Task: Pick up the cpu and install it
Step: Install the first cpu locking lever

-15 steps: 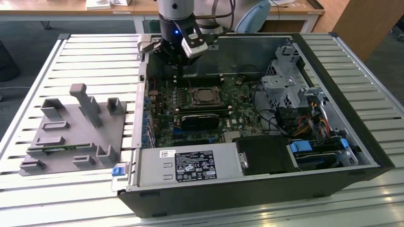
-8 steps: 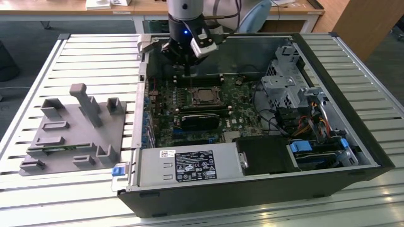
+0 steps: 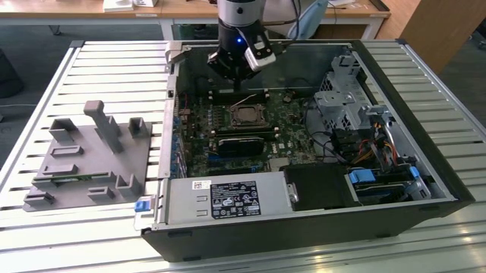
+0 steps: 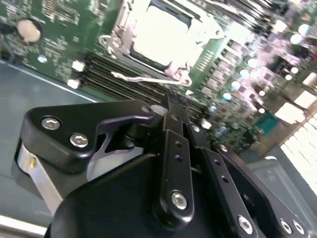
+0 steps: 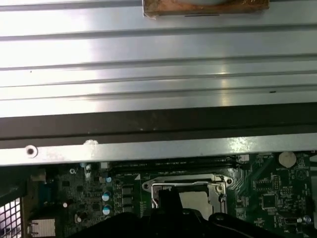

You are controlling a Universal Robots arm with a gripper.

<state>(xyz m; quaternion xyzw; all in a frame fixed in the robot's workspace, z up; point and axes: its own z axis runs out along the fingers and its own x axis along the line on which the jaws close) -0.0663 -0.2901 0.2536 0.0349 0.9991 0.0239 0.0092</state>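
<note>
Now, exterior view left to right | grey fixture (image 3: 87,156) sits beside the case (image 3: 425,170) | our gripper (image 3: 240,85) hangs clenched, apparently empty, over the socket (image 3: 247,115) | cpu (image 4: 161,34) lies in that socket | we judge it light, stiff, fragile; hold by edges | power-supply label (image 3: 234,203) unreadable.

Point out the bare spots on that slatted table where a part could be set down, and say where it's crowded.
The slatted table lies bare between the grey fixture plate and its far edge, and again along the near edge in front of the computer case. Inside the case it is crowded: the gripper hangs over the socket, with cables on the exterior view's right.
</note>
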